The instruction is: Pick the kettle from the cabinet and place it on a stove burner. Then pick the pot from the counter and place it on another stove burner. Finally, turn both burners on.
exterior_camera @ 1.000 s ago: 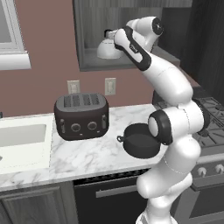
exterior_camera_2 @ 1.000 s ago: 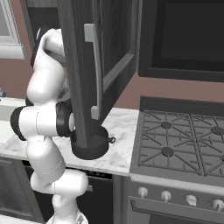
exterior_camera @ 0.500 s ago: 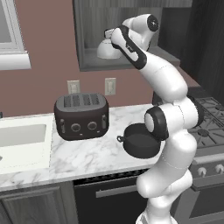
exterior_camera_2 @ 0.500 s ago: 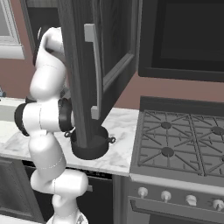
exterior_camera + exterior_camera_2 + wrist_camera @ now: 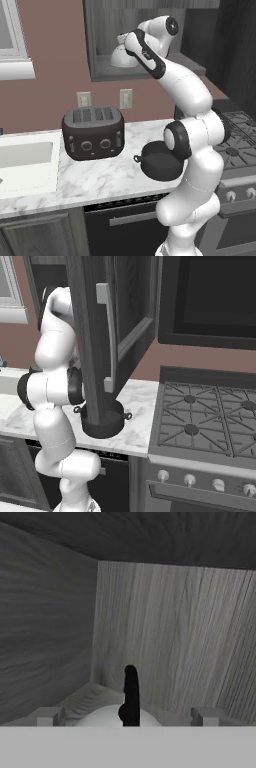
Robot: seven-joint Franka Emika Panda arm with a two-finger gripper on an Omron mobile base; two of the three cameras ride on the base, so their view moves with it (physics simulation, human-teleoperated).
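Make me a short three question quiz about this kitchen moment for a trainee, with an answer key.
1. True or false: the kettle already sits on a stove burner.
2. Multiple choice: what stands on the counter left of the pot in the left base view? A) a blender B) a four-slot toaster C) a microwave
3. Fill in: in the hand view the claw is ____, its fingertips standing on either side of the kettle's black handle.

Key: 1 false, it is on the cabinet shelf; 2 B; 3 open.
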